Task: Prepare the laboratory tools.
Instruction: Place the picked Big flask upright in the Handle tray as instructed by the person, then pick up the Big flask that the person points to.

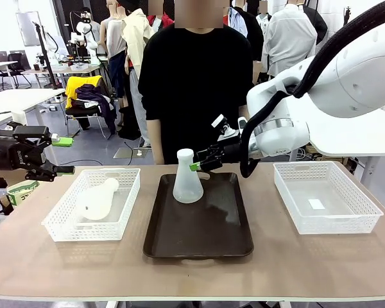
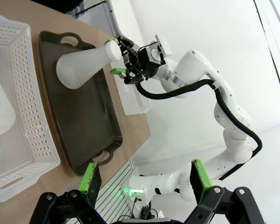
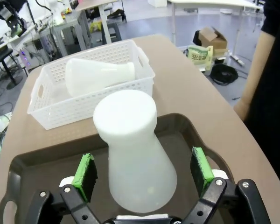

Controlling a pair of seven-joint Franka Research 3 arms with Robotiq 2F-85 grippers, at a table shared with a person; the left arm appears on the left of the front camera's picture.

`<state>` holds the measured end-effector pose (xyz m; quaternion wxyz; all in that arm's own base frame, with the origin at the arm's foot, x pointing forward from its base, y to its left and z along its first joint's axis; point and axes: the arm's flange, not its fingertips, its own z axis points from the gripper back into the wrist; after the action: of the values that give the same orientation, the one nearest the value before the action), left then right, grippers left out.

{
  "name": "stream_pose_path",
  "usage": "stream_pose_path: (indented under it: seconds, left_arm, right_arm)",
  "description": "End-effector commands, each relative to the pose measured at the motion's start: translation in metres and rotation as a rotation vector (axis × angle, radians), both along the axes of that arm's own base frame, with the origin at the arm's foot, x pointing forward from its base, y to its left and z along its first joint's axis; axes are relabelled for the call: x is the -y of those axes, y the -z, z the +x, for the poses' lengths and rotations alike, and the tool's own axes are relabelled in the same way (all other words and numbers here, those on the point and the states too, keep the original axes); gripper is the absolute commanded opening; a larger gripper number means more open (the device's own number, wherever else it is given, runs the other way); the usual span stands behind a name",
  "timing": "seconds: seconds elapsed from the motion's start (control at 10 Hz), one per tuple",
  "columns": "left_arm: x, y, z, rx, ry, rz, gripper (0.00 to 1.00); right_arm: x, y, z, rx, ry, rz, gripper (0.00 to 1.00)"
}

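Right gripper (image 3: 143, 173): jaws wide, green pads (image 3: 85, 176) flanking the upright flask (image 3: 130, 140) without touching, near the tray's (image 1: 199, 247) far edge. Close on the sloping wall and you risk the smooth cone slipping from the pads or toppling; a hard squeeze could crack it if glass. Flask frosted, translucent, wide-based, narrow-necked; tray dark, glossy, rimmed. Second flask (image 1: 97, 200) lies in the left mesh basket (image 1: 58, 223). Left gripper (image 1: 64, 156) spread, empty, at the table's (image 1: 25, 269) left edge.

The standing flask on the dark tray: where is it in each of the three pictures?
Front view: the flask upright at centre, on the dark tray's far half.
Left wrist view: the flask at upper left, looking sideways because that camera is rolled.
Right wrist view: the flask at centre, close up.
Shared landmark: the dark tray under it.
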<state>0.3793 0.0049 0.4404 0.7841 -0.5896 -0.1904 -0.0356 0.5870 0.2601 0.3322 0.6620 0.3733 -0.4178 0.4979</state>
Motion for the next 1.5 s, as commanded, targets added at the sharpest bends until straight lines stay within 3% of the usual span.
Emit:
stream_pose_path:
  seconds: [0.0, 1.0, 1.4]
  left_arm:
    - [0.0, 0.002, 0.0, 0.025, -0.002, -0.023, 1.0]
    - [0.0, 0.002, 0.0, 0.025, -0.002, -0.023, 1.0]
    - [0.0, 0.002, 0.0, 0.025, -0.002, -0.023, 1.0]
  right_arm:
    - [-0.006, 0.004, 0.001, 0.004, -0.004, 0.01, 1.0]
    - [-0.003, 0.002, -0.001, -0.003, -0.006, 0.001, 1.0]
    - [0.061, -0.037, -0.014, -0.043, 0.031, -0.051, 1.0]
